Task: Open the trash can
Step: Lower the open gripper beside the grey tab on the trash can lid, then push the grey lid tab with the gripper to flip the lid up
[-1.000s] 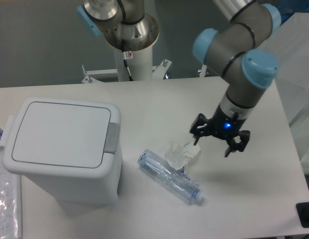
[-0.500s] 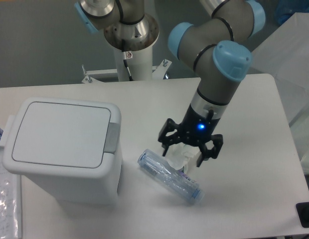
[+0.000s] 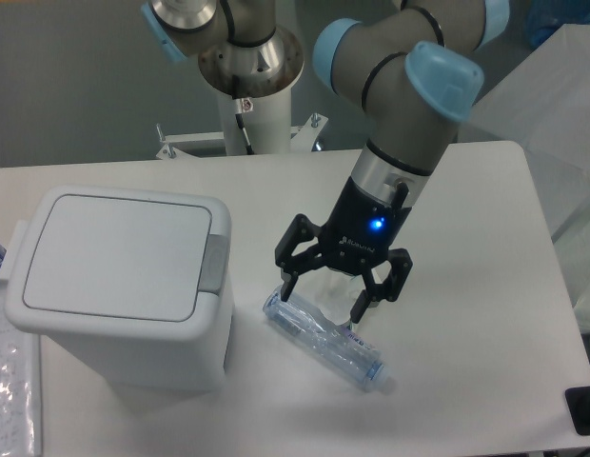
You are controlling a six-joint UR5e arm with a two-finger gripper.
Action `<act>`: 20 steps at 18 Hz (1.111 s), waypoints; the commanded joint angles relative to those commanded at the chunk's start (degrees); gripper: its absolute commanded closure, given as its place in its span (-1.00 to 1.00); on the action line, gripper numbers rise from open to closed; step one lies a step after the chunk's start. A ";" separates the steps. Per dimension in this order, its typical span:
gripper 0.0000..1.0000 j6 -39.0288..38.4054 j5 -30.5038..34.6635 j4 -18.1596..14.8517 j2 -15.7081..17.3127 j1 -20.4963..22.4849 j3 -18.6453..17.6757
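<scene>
The trash can (image 3: pixel 119 286) is a large white boxy bin at the left of the table. Its flat lid is shut, and a grey push-button (image 3: pixel 214 264) sits on its right rim. My gripper (image 3: pixel 323 301) is open and empty, fingers pointing down, hovering to the right of the bin, roughly a hand's width from the button. It hangs well above a clear plastic bottle (image 3: pixel 324 341) lying on the table.
The bottle lies slanted right of the bin, with crumpled white paper (image 3: pixel 330 283) behind the gripper. The arm's white base column (image 3: pixel 249 95) stands at the table's back edge. Papers (image 3: pixel 9 381) lie at the left edge; a dark object (image 3: pixel 584 409) sits at the bottom right corner.
My gripper has moved left across the table, from right of the crumpled paper to above the bottle, closer to the bin. It stayed open. The bin and bottle have not moved.
</scene>
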 joint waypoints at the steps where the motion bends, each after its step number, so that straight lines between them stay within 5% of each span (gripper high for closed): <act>1: -1.00 -0.09 -0.09 -0.09 0.18 -0.96 -0.09; 20: -1.00 -2.29 2.90 0.44 3.00 -3.35 -6.24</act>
